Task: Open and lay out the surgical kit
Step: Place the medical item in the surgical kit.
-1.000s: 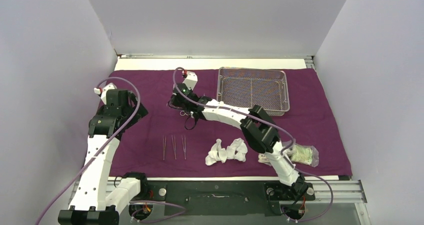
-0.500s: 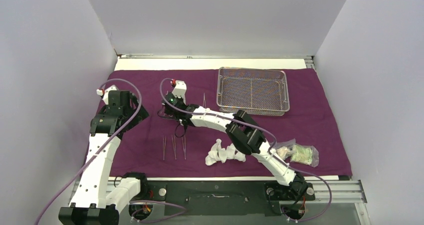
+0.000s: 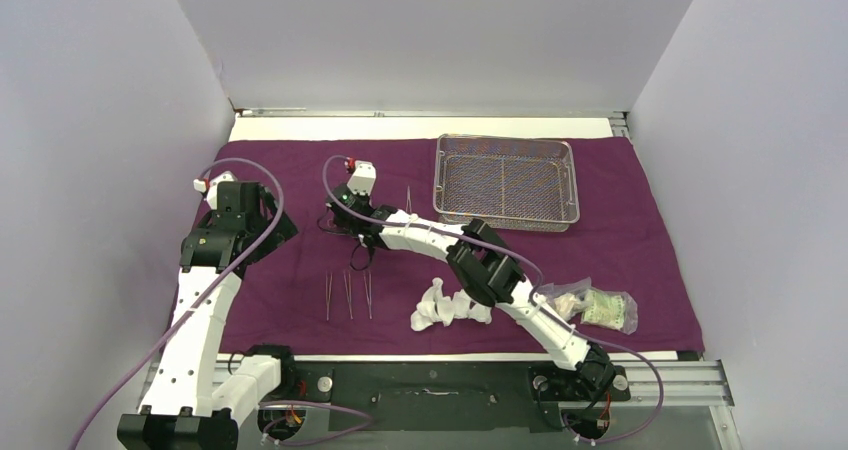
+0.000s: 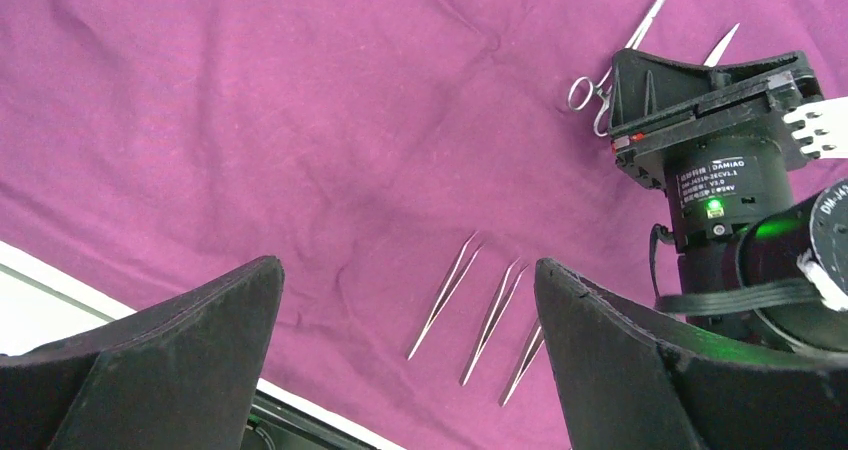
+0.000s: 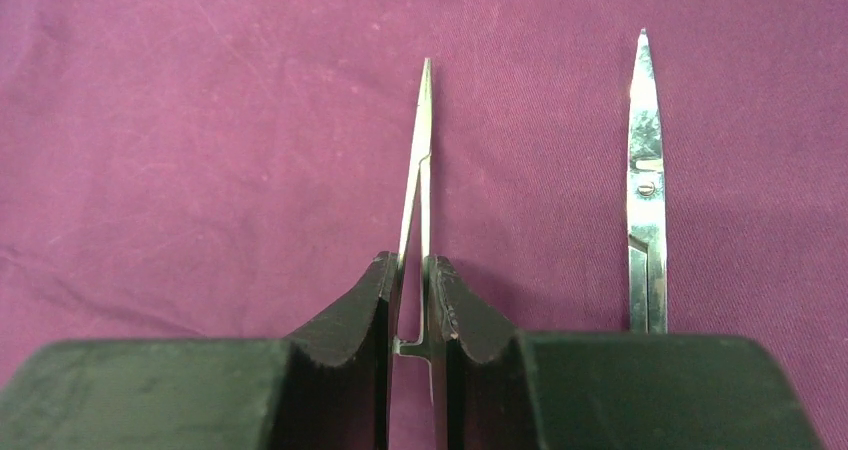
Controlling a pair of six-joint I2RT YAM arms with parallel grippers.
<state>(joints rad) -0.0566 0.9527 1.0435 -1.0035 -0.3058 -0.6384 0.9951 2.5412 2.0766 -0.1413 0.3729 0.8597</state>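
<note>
- Slim steel instrument point(image 5: 418, 170): rear end hidden between the fingers of the right hand point(image 5: 412, 275); forceps or tweezers, cannot tell.
- Scissors point(image 5: 645, 190): handles hidden behind that hand's body.
- Third tweezers point(image 4: 522, 362): far end covered by a finger point(image 4: 640, 370) of the left hand point(image 4: 405, 270).
- Clear packets point(image 3: 600, 308): left part behind the right arm point(image 3: 500, 275); contents too small to tell.

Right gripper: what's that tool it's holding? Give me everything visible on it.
The tool is slim, bright steel: two narrow arms lying almost together and meeting in a sharp tip, with a small crosspiece low down. The right gripper is shut on it, black fingers on either side hiding its lower end. It points straight away from the gripper over the purple cloth, parallel to the scissors lying apart beside it. Whether it touches the cloth cannot be told.
</note>
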